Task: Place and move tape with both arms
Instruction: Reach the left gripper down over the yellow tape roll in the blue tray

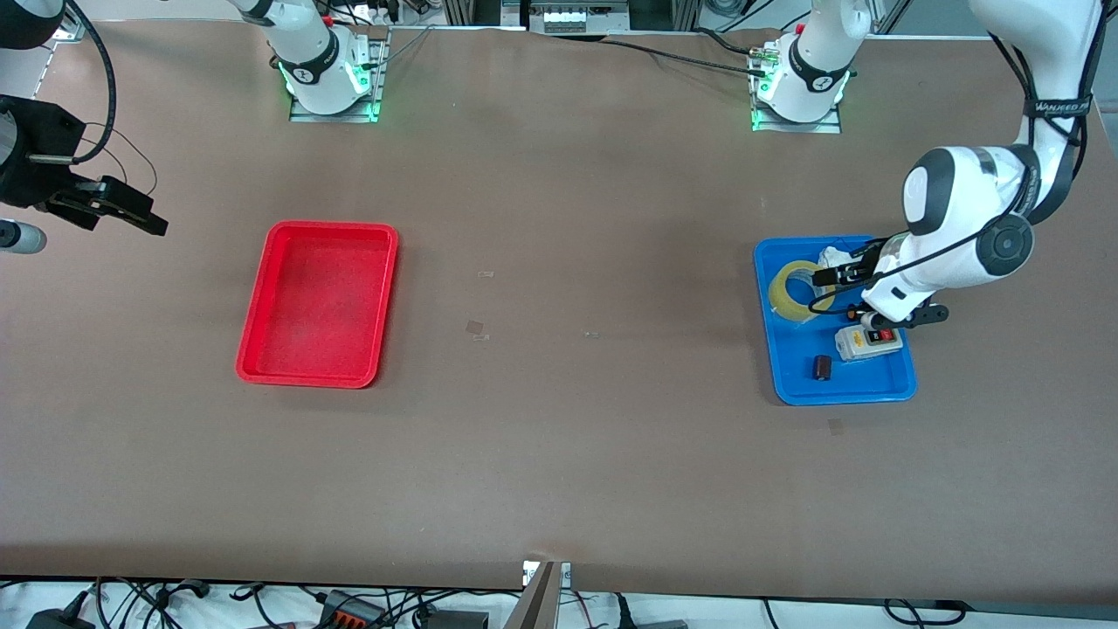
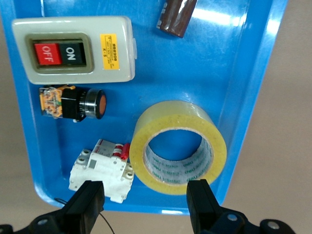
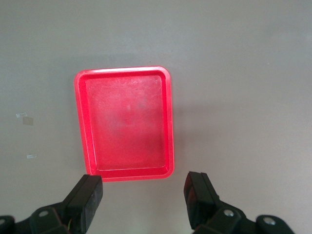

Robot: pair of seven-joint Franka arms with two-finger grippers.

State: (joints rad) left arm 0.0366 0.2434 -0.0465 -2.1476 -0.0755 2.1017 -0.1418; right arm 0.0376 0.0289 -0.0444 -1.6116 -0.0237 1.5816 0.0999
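The tape point(image 1: 793, 289), a yellowish translucent roll, lies flat in the blue tray point(image 1: 790, 384) at the left arm's end of the table. In the left wrist view the tape point(image 2: 178, 148) lies by the tray's rim point(image 2: 243, 73). My left gripper point(image 1: 837, 273) hangs open and empty over the tray just above the tape; its fingers point(image 2: 91, 197) straddle the tray's edge, and the gripper point(image 2: 146, 195) holds nothing. My right gripper point(image 1: 122, 210) is open and empty, high over the table's right-arm end. In its wrist view the gripper point(image 3: 145, 187) looks down beside the red tray point(image 3: 124, 122).
The blue tray also holds a grey ON/OFF switch box point(image 2: 73, 48), a black push button point(image 2: 73, 103), a white circuit breaker point(image 2: 102, 168) touching the tape, and a small dark cylinder point(image 1: 822, 368). An empty red tray point(image 1: 319, 301) sits toward the right arm's end.
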